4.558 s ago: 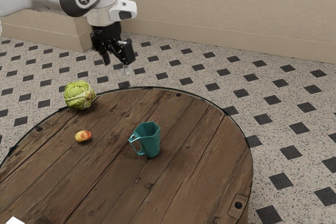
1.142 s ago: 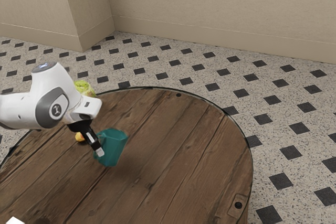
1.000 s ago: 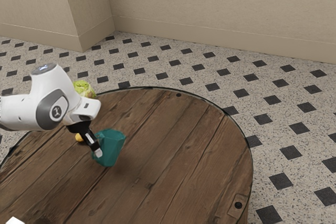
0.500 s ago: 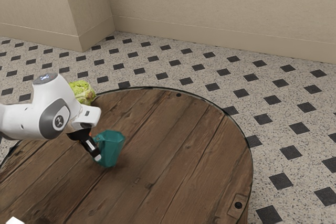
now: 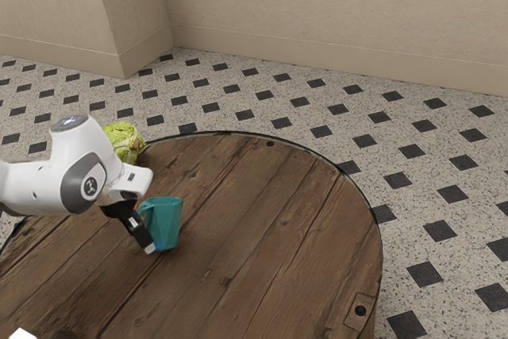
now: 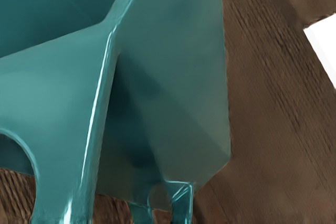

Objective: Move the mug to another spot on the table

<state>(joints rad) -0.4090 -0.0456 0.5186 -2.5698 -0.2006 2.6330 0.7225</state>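
My black 2-finger pincer (image 5: 146, 234) grips the teal faceted mug (image 5: 166, 220) on its handle side. The mug is tilted, low over the round dark wooden table (image 5: 270, 228), toward the exterior view's left and near the green cabbage (image 5: 123, 139). Judged: mug in hand; set-down and release remain.

Soft, even light — faint shadows on the table (image 5: 278, 220); a bright glint streaks the mug (image 6: 168, 77).

One camera stands high at the side of the arm (image 5: 55, 184), looking down slantwise across the round table (image 5: 302, 220) toward the tiled floor (image 5: 357, 109) and the far wall (image 5: 333, 5). The other rides the wrist, close against the teal mug (image 6: 157, 77). Both take in the mug and the table's wood.
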